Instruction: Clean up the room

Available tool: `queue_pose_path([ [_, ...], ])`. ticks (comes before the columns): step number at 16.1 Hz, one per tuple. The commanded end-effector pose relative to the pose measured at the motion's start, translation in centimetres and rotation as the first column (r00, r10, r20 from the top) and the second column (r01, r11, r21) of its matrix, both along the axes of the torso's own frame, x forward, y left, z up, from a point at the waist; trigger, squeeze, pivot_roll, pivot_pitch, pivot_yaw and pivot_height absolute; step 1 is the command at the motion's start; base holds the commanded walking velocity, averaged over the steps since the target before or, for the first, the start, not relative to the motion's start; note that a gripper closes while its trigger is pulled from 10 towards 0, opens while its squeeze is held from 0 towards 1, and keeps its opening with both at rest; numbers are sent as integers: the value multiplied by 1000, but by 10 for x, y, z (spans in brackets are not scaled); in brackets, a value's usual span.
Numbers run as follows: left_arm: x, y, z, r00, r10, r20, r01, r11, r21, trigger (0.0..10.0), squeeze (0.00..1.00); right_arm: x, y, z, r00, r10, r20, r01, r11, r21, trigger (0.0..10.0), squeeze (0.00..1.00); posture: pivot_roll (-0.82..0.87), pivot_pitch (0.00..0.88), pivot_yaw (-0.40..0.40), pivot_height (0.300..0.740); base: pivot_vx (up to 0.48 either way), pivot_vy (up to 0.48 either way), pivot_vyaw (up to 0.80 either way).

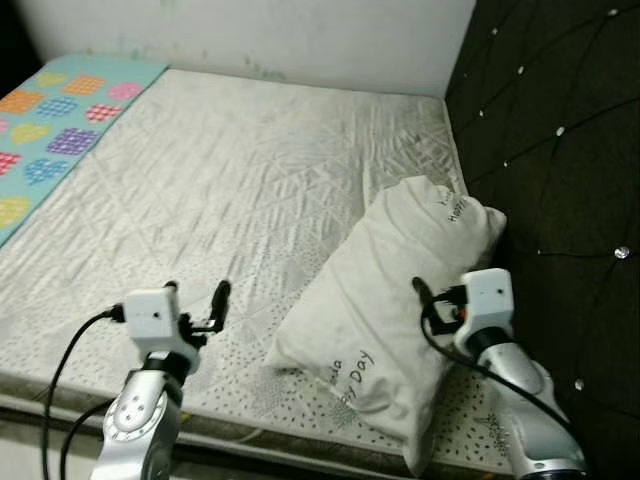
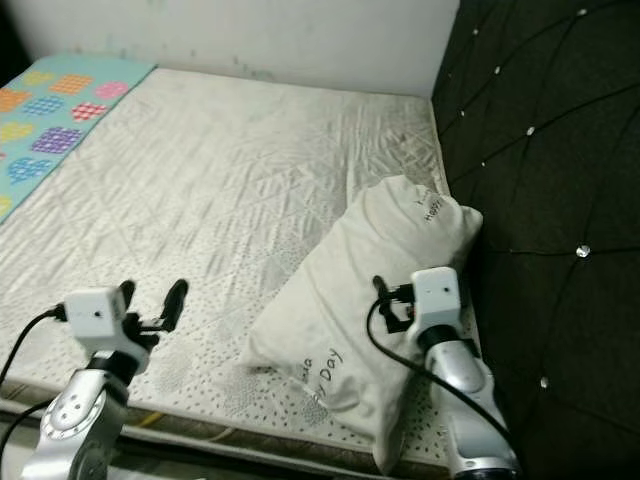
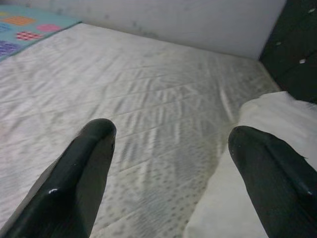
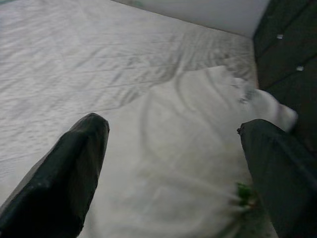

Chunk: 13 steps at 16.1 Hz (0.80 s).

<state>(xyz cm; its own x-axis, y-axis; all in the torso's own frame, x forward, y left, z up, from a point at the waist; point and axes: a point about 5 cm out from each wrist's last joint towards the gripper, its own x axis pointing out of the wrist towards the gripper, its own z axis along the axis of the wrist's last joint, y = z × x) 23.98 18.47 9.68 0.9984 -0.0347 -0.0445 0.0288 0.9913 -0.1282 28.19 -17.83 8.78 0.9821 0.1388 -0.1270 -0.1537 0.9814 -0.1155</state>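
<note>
Right wrist view: right end effector (image 4: 171, 163) spread over pillow (image 4: 188, 163)

The pillow (image 1: 390, 300) lies on the mattress (image 1: 230, 190), at its right side beside the headboard (image 1: 560, 150); a blanket (image 1: 50, 125) lies far left; the wall (image 1: 280, 35) stands behind.

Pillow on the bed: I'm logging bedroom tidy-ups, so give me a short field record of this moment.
surface: bare quilted mattress
pillow: white pillow with printed lettering, lying by the dark tufted headboard
bedding: patterned sheet along the far left edge
left gripper: fingers open, over the mattress, apart from the pillow
right gripper: fingers open, above the pillow
held: nothing
</note>
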Motion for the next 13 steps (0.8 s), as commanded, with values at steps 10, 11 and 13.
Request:
queue_pose_path([
  [10,0,3,-2,1000,19,-19,-19,1000,1,10000,0,1,-3,1,1000,-23,3,23,1000,6,10000,0,-139,127,-21,719,0,0,-351],
  [11,0,3,-2,1000,20,-19,-20,1000,1,10000,0,1,-3,1,1000,-23,2,23,1000,7,10000,0,-139,127,-21,719,0,0,-756],
  [13,0,3,-2,1000,19,-19,-19,1000,3,10000,0,2,-3,2,1000,-23,4,23,1000,8,10000,0,-139,127,-21,719,0,0,-753],
])
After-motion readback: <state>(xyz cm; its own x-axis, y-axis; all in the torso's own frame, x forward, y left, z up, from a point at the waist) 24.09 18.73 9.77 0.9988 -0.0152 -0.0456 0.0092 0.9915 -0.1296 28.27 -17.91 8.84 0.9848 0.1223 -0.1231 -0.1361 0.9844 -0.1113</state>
